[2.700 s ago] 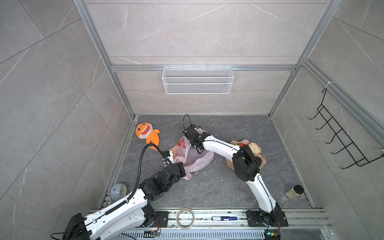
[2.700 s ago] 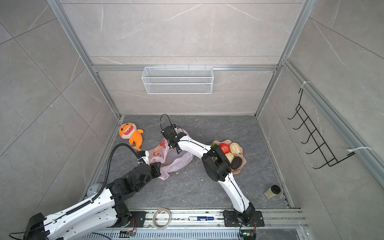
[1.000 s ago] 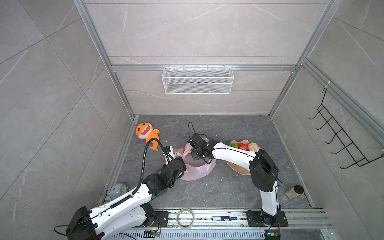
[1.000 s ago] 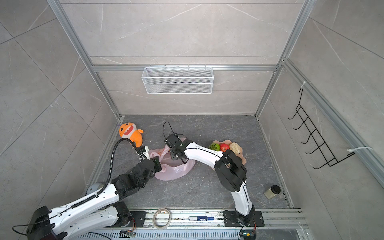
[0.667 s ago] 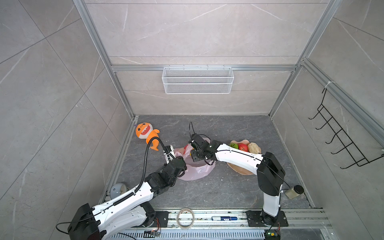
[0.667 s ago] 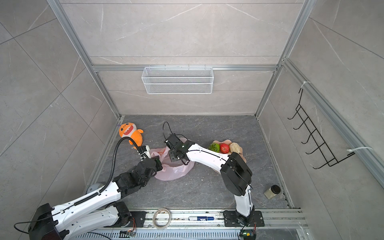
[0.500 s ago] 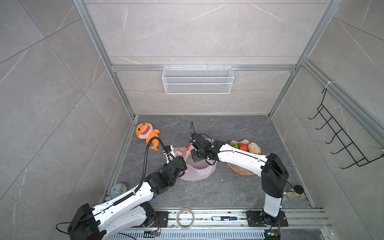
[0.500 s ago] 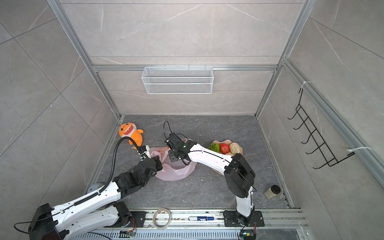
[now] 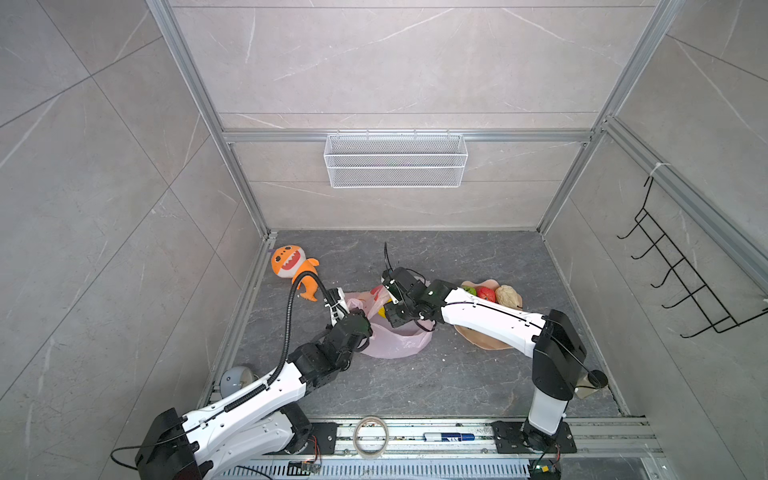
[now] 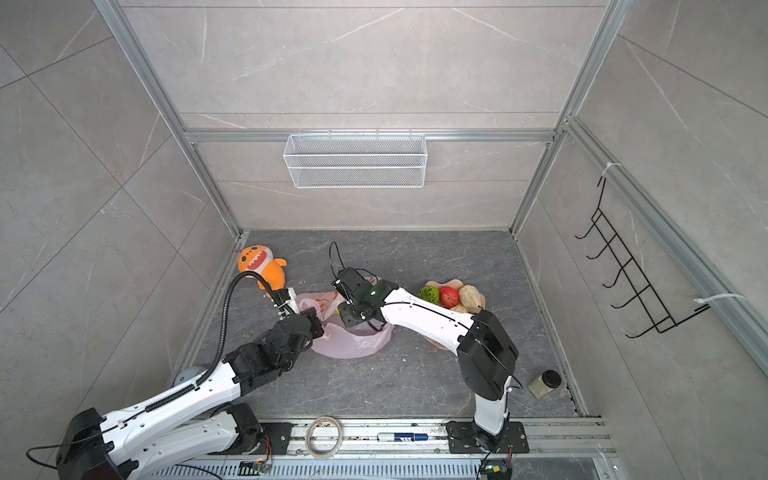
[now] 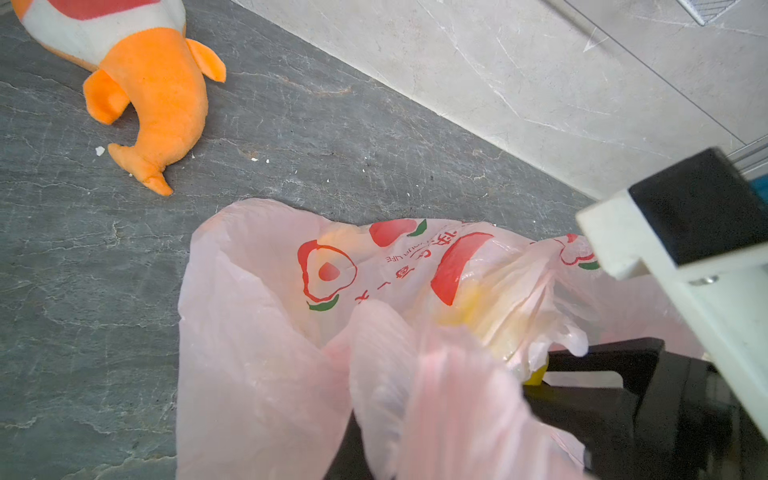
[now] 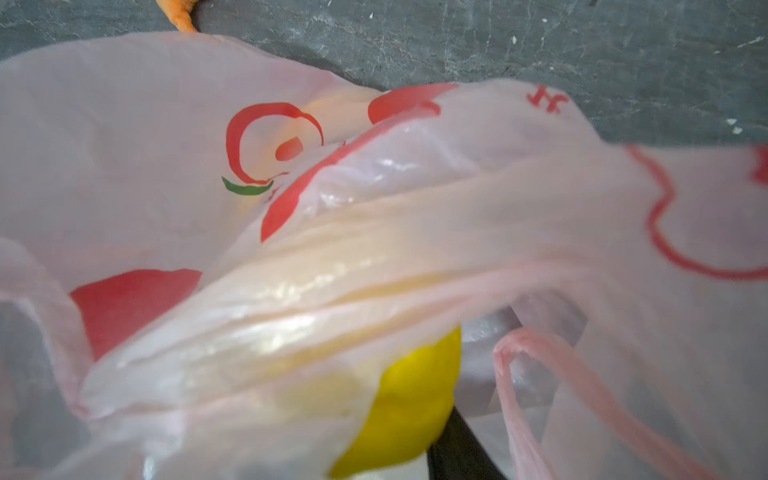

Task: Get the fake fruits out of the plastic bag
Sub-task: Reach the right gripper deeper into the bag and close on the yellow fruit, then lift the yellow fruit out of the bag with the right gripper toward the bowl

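**Unpacking in progress**

Left claw [image 9: 358,321] is clamped on the rim of the plastic bag [image 9: 395,348]. Right claw [image 9: 392,319] is down inside the bag; whether it grips anything cannot be told. A yellow fruit [image 12: 409,409] lies inside the bag, half under its plastic.

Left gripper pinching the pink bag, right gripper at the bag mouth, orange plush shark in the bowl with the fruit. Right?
No: the orange plush shark lies on the floor near the back left corner, apart from the bowl, as both top views show. Left gripper pinching the plastic bag and right gripper at its mouth: correct.
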Controlling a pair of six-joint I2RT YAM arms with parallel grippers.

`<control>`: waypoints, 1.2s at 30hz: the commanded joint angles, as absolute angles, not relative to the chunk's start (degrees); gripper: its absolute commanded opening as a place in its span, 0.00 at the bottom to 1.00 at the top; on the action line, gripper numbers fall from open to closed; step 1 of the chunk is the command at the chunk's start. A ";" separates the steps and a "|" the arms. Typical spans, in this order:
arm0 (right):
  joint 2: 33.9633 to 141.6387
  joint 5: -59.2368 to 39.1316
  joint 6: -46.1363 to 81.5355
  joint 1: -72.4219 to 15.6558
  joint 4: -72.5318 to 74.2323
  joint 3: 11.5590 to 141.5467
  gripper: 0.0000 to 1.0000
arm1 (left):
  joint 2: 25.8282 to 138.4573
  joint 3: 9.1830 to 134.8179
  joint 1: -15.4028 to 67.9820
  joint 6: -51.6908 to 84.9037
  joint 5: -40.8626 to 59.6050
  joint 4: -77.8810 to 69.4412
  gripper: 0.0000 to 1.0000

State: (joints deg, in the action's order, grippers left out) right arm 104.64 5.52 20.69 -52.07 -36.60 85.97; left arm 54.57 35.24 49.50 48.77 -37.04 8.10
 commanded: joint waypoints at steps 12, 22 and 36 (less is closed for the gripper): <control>98.25 6.78 20.48 -52.33 -40.40 81.21 0.44 | 56.05 37.81 49.04 47.70 -35.94 6.37 0.00; 95.21 6.24 20.99 -52.35 -41.82 82.00 0.43 | 56.90 36.66 49.09 49.49 -33.49 5.63 0.00; 90.71 6.02 22.04 -52.37 -44.35 80.75 0.41 | 56.87 39.22 48.61 44.96 -35.30 4.91 0.00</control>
State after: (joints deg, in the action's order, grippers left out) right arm 92.58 5.93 21.04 -52.07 -42.72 81.30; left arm 57.21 36.95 48.99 47.03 -34.39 7.18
